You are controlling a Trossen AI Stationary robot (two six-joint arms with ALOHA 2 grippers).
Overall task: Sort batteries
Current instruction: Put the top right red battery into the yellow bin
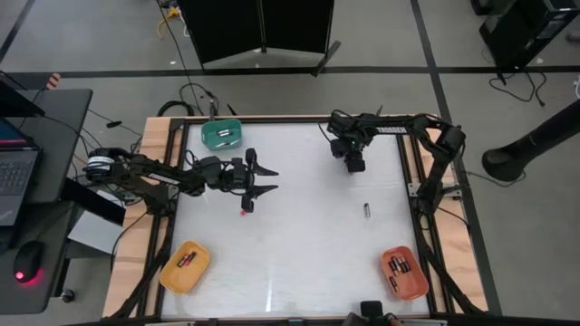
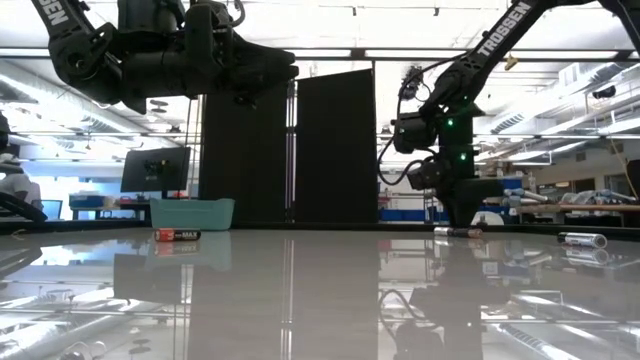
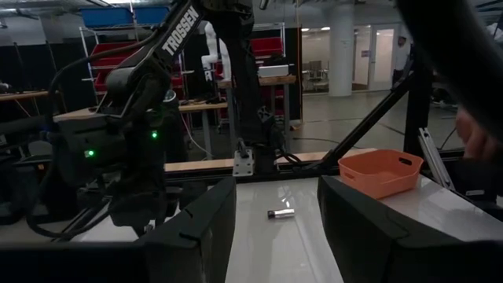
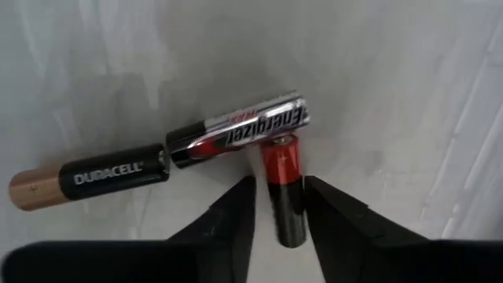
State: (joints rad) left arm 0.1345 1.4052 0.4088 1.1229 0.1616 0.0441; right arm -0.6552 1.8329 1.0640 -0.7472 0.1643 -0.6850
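Note:
Three batteries lie together on the white table under my right gripper (image 4: 279,211): a black and copper one (image 4: 86,178), a silver one (image 4: 245,130) and a red and black one (image 4: 283,192). My right gripper (image 1: 353,165) points down at the far right, open, with its fingers on either side of the red and black battery's black end. My left gripper (image 1: 263,178) hangs open above the table's left half, holding nothing. A red battery (image 1: 245,210) lies near it, and another battery (image 1: 367,210) lies right of centre. My right gripper comes from above with its fingers (image 4: 236,216) flanking the black end (image 4: 287,224) of the red and black battery, across its length. A thin gap shows at one finger. I cannot tell whether the other touches. The battery lies flat on the table.
A green tray (image 1: 222,136) stands at the far left, a yellow tray (image 1: 184,266) at the near left and an orange tray (image 1: 404,273) at the near right, each with batteries inside. The table's middle is bare. A wooden frame (image 1: 156,154) borders the table.

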